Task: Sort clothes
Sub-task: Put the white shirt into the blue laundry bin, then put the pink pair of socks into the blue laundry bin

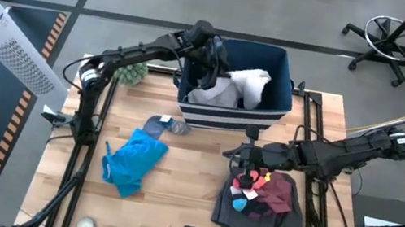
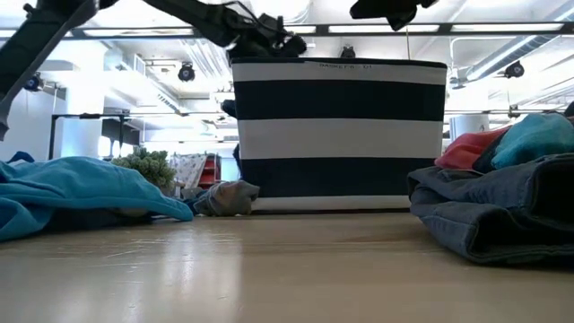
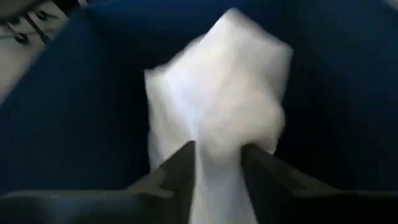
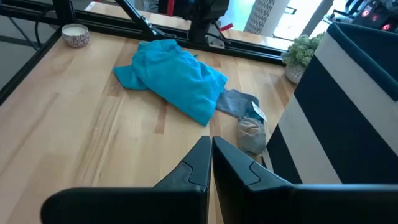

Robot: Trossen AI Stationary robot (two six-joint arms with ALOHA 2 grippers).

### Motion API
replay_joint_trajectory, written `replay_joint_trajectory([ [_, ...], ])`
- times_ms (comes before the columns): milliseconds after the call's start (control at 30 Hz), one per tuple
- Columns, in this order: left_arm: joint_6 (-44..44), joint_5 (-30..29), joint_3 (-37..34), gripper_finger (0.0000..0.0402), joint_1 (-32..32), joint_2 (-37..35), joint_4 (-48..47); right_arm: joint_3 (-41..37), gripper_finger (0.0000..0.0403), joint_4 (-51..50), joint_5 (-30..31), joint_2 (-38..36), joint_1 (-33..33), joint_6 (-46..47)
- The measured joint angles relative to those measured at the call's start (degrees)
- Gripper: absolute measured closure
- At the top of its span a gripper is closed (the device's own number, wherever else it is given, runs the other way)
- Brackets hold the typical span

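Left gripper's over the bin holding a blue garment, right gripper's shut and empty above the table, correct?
Not blue. The left wrist view shows the left gripper partly open over a white garment inside the navy bin. The right gripper is shut and empty above the table, as stated.

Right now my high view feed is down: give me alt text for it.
The left gripper hangs over the navy bin, above a white garment inside. The right gripper sits by the dark clothes pile; a blue garment lies on the table.
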Motion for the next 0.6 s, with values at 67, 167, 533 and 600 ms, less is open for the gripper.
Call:
replay_joint_trajectory([
  [67,-0.5,0.0,0.0,0.0233,-0.3,-1.7,-0.4,0.0,0.0403,0.0,0.0,-0.2,0.0,0.0],
  [167,-0.4,0.0,-0.9,0.0174,-0.9,-4.5,-1.1,0.0,0.0403,-0.5,0.0,-0.4,0.0,0.2],
  [533,-0.9,0.0,-13.5,0.0189,-6.2,-20.1,0.9,0.0,0.0403,-14.6,0.3,-3.0,1.2,7.6],
  [600,-2.8,0.0,-20.6,0.0212,-7.6,-24.9,6.3,0.0,0.0403,-16.1,0.3,-3.2,1.8,9.1],
])
